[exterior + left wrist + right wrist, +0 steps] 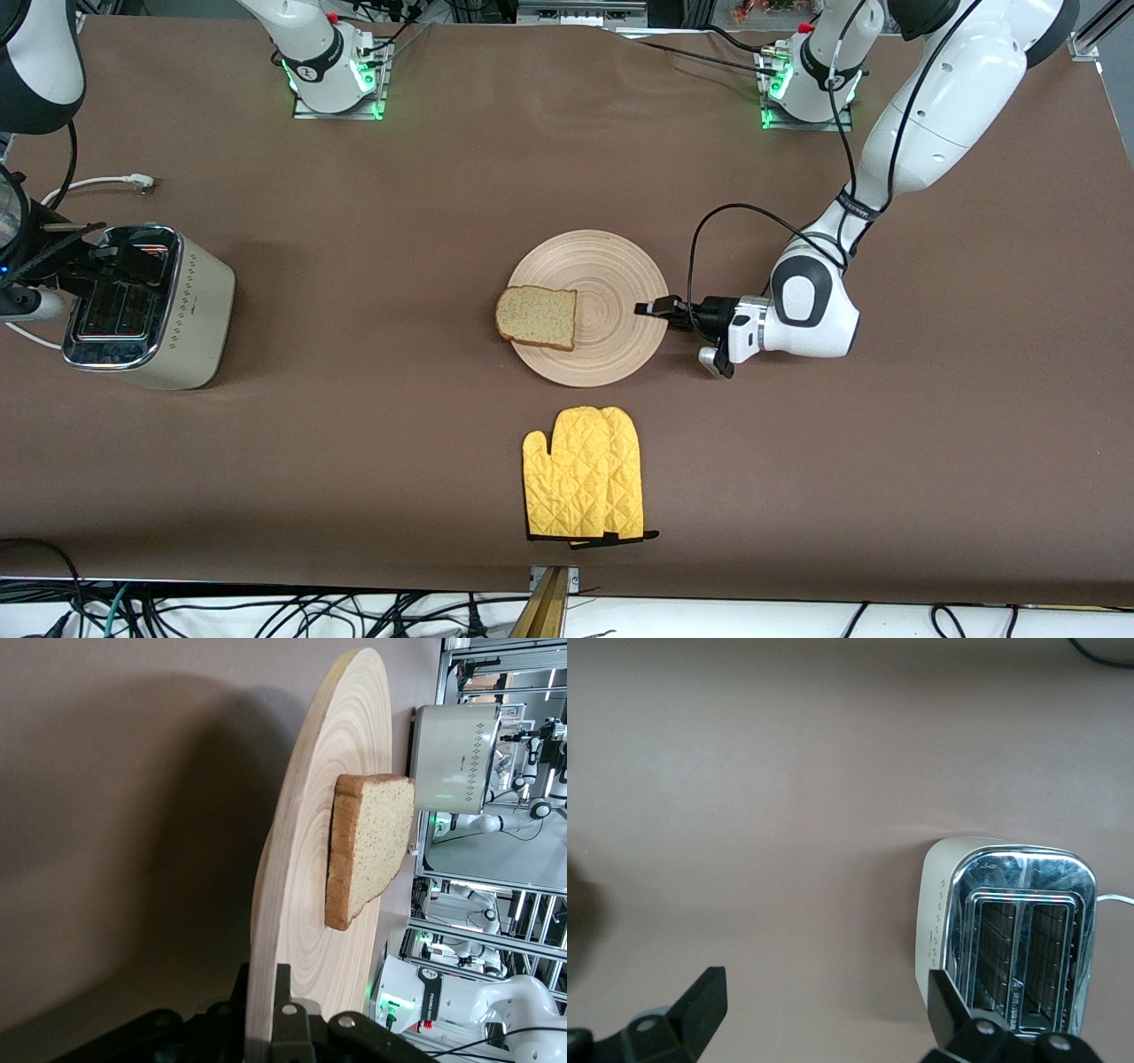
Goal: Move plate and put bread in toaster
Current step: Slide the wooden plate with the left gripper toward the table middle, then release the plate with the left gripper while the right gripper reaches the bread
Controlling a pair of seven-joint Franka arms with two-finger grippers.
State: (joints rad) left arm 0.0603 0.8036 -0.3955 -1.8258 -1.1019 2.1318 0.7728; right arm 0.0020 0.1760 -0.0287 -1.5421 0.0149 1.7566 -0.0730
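Observation:
The round wooden plate (611, 275) lies mid-table with the bread (537, 317) on it, at the rim toward the right arm's end. My left gripper (651, 308) is shut on the plate's rim at the edge toward the left arm's end. In the left wrist view one finger sits on each face of the plate (310, 859), with the bread (372, 842) farther along it. The cream toaster (146, 306) stands at the right arm's end of the table. My right gripper (824, 988) hangs open and empty beside the toaster (1010, 930), both slots bare.
A yellow oven mitt (585, 474) lies nearer to the front camera than the plate. The toaster's white cord (106, 183) trails on the brown table farther from the camera than the toaster.

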